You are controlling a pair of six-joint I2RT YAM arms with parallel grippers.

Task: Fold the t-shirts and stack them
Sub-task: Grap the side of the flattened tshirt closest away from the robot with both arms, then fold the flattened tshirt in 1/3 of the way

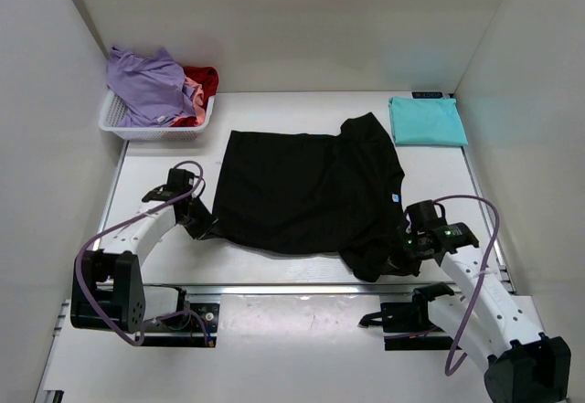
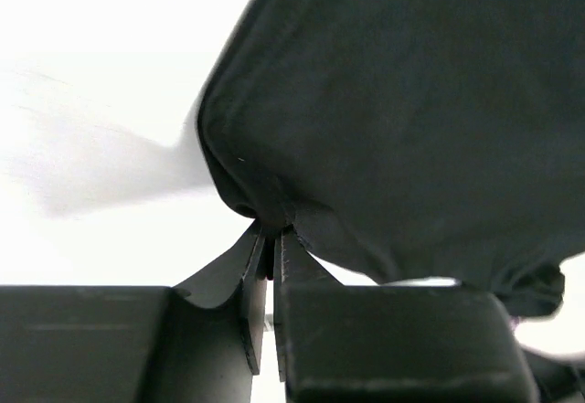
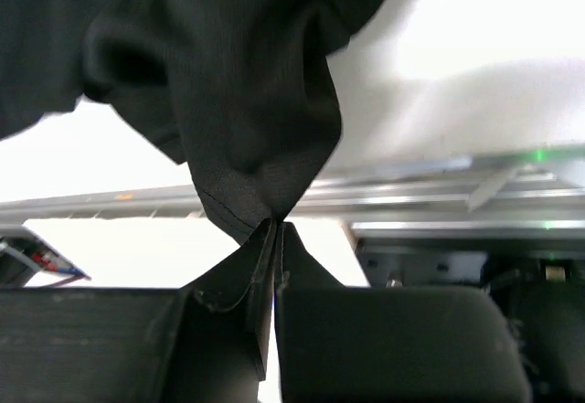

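A black t-shirt (image 1: 302,193) lies spread across the middle of the table, with a sleeve at the back right. My left gripper (image 1: 206,229) is shut on its near left corner; in the left wrist view that gripper (image 2: 272,234) pinches a fold of black cloth (image 2: 411,101). My right gripper (image 1: 395,266) is shut on the bunched near right corner, and in the right wrist view it (image 3: 276,225) holds a peak of black cloth (image 3: 238,101). A folded teal t-shirt (image 1: 427,120) lies flat at the back right. Lavender (image 1: 146,79), pink (image 1: 192,92) and red (image 1: 203,79) shirts are heaped at the back left.
The heaped shirts sit in a white lattice basket (image 1: 137,131) in the back left corner. White walls close the table on the left, right and back. A metal rail (image 1: 302,289) runs along the near edge, by the arm bases.
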